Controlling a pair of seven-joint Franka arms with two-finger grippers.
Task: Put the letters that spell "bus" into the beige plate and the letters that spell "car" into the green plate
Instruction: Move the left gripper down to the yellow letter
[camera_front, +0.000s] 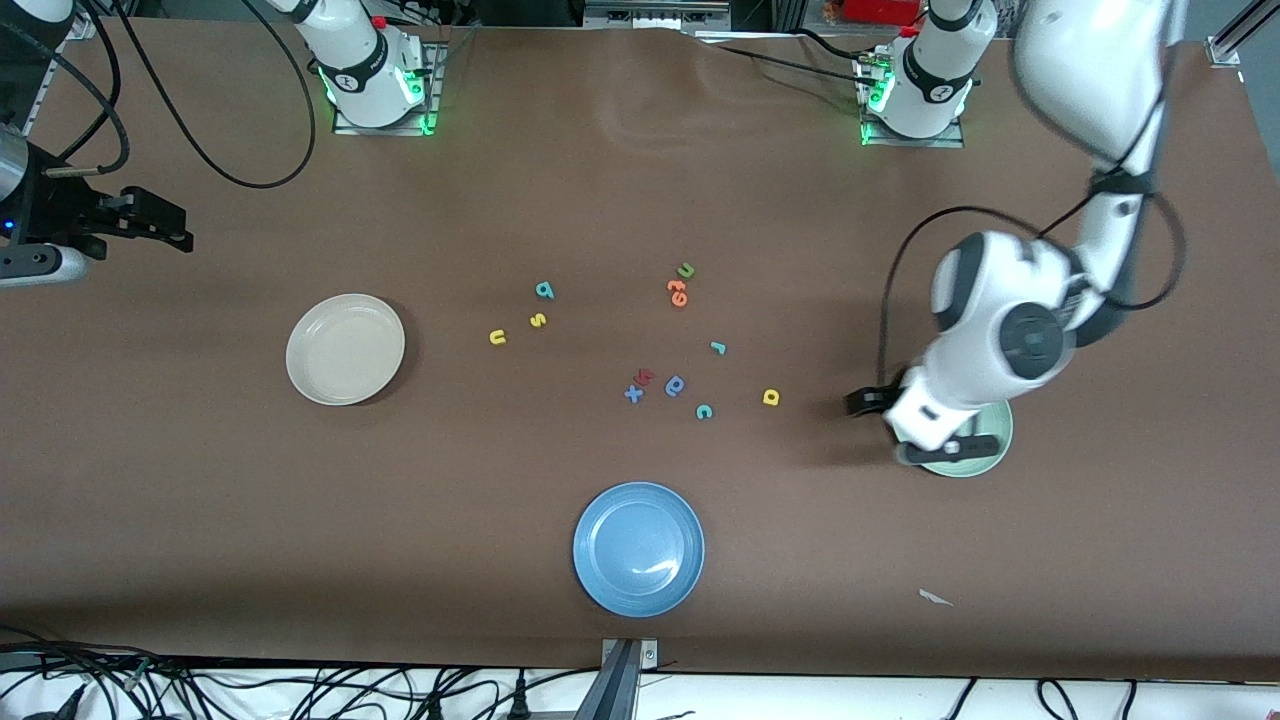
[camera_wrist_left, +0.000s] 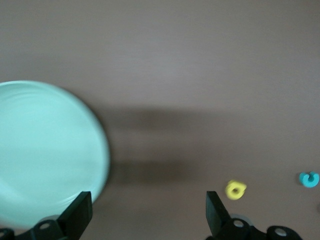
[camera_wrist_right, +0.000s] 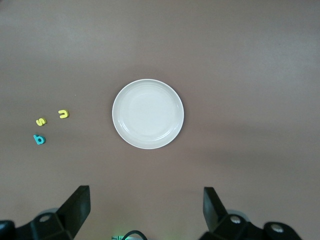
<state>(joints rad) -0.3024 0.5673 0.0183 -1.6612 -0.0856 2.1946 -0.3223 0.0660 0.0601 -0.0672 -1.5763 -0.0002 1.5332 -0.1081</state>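
Blue plate (camera_front: 639, 548) nearest; left fingers (camera_wrist_left: 80, 214), right fingers (camera_wrist_right: 75, 206) spread wide, empty

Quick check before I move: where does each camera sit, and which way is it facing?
Front view: high across the table, facing both bases; left pincer beside the green plate.
Left wrist view: looks down on green plate, yellow "a"; open fingers show.
Right wrist view: above beige plate; open fingers show.
Shared: both plates also appear in front.

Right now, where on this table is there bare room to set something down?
Bare brown table lies between the beige plate and the blue plate, and up by the arm bases. It is crowded mid-table, around the orange letters and teal c.
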